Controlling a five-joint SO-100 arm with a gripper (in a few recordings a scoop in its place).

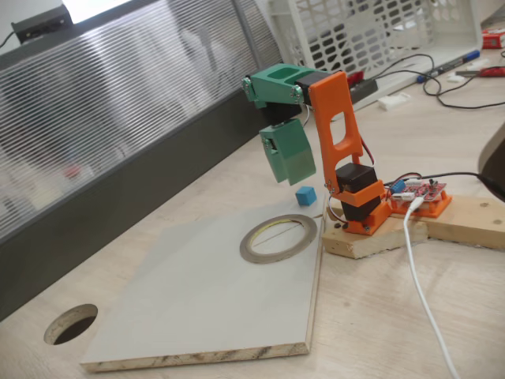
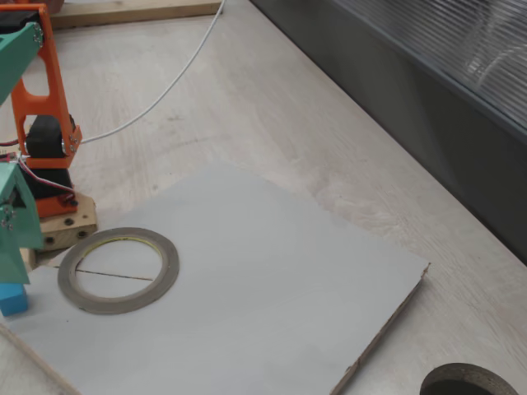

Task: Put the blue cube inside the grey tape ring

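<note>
The blue cube [image 1: 306, 195] [image 2: 12, 298] rests on the grey board [image 1: 197, 300] [image 2: 272, 280], just outside the grey tape ring [image 1: 278, 238] [image 2: 118, 269], which lies flat with nothing inside it. My green gripper [image 1: 290, 178] [image 2: 11, 276] hangs pointing down from the folded orange arm. Its tip is just above the cube and a little to its left in a fixed view. The jaws are partly open with nothing between them.
The arm's base sits on a wooden block [image 1: 379, 237] beside the board. A white cable [image 1: 422, 292] runs across the desk. A round hole [image 1: 71, 324] [image 2: 469, 383] is cut in the desk near the board's corner. A dark partition [image 1: 118, 197] runs behind.
</note>
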